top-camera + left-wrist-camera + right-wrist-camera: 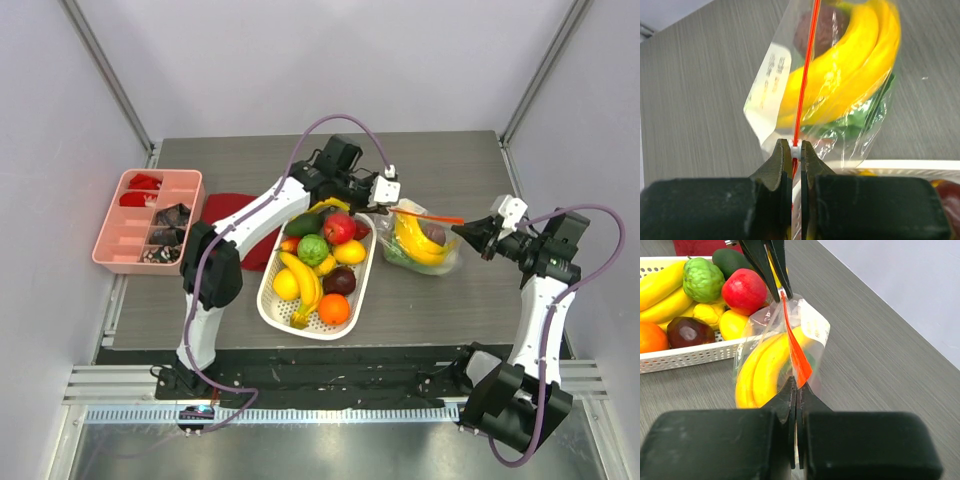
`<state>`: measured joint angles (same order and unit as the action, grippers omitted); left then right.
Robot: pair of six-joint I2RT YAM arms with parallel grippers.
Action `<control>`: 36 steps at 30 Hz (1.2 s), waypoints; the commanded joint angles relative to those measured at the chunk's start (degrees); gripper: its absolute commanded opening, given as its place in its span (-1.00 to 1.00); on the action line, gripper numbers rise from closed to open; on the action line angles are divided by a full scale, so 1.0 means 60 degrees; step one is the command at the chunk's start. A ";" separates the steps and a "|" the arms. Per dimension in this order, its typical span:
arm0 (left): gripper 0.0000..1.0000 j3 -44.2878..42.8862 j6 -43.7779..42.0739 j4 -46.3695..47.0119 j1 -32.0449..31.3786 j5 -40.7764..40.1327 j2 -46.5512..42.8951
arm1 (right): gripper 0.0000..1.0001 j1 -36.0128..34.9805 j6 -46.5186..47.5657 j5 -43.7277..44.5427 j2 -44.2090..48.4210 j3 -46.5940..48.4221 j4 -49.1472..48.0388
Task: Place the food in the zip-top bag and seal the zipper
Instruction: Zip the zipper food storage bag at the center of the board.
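Nearest the arm bases, the white basket (268,300) holds most of the food (313,250), including an orange (334,309) and a red apple (339,228), none of it bagged. Just to its right, the zip-top bag (428,252) holds yellow bananas (418,245), something green and a dark purple piece, so loading looks only partly done unless that was the intended share. Above the bag, the zipper (432,214) is pulled taut between the arms. The right gripper (797,385) is clamped on its outer end, and the left gripper (796,150) is pinched on the white slider tab (796,148) at the basket end. The strip reads as one thin line, so sealing seems under way, though full closure cannot be told. Farther back lie a dark red cloth (225,210) and a pink tray (110,250).
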<state>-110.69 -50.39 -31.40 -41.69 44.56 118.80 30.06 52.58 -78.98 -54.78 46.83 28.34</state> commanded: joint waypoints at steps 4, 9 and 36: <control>-1.00 0.0095 -0.0668 -0.0831 0.0766 -0.0805 -0.0669 | -0.98 0.0541 0.0158 -0.0533 -0.0039 0.0632 -0.0328; -1.00 0.0094 -0.0815 -0.1066 0.1001 -0.0878 -0.0830 | -0.98 0.0731 0.0217 -0.0592 -0.0127 0.0633 -0.0328; -1.00 -0.0095 -0.0626 -0.1828 0.0533 -0.1229 -0.1549 | 0.62 0.0454 -0.0161 0.0313 -0.0361 0.1905 0.0814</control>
<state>-110.21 -55.72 -42.13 -36.69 38.65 113.49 34.04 53.95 -80.07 -56.45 51.75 32.18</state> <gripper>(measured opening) 0.056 0.798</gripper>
